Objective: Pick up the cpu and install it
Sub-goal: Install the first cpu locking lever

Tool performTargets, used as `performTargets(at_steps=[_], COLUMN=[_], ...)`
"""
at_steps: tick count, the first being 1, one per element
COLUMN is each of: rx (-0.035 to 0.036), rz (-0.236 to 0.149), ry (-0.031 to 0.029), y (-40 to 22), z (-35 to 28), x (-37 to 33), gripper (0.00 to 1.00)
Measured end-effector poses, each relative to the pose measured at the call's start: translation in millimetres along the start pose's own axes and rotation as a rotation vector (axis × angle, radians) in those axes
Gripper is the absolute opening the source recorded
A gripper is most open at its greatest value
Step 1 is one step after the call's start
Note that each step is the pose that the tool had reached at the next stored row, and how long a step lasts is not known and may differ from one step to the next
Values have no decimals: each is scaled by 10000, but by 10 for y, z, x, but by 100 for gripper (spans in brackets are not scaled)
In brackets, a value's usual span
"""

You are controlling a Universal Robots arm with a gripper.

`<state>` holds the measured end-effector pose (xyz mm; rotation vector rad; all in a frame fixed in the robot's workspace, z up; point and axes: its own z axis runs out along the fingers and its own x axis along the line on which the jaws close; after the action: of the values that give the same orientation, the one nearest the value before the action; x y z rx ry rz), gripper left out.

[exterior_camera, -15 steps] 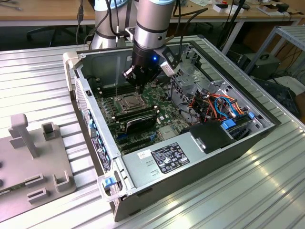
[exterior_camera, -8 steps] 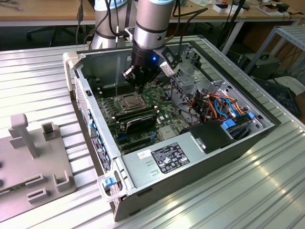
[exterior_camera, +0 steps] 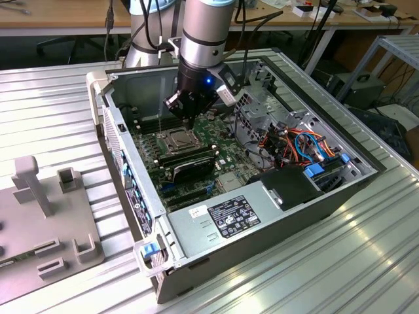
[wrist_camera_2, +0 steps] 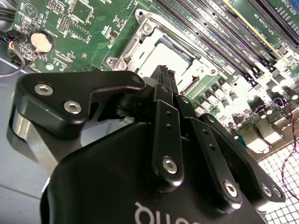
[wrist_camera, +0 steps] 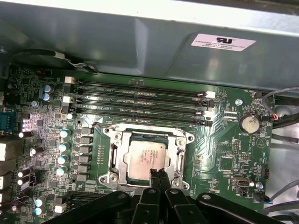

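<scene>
The cpu (wrist_camera: 145, 158) lies flat inside the socket frame (wrist_camera: 112, 161) on the motherboard (wrist_camera: 224, 154), just beside the memory slots (wrist_camera: 140, 100). The gripper (wrist_camera: 159, 173) hangs over the chip's near edge, its fingers pressed together with nothing between them. Whether the tips touch the metal top cannot be told. The step looks like seating. It would go best with light, straight-down pressure, the chip square to the frame, and no sideways shove that could tilt it.
</scene>
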<state>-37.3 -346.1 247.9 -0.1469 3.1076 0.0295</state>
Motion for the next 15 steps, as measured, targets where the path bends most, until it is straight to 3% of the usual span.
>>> performTargets(at_steps=[12, 15], rx=[0, 0], rz=[1, -1], ry=[1, 0], y=[1, 6], z=[0, -2], x=[13, 64], gripper=[11, 11])
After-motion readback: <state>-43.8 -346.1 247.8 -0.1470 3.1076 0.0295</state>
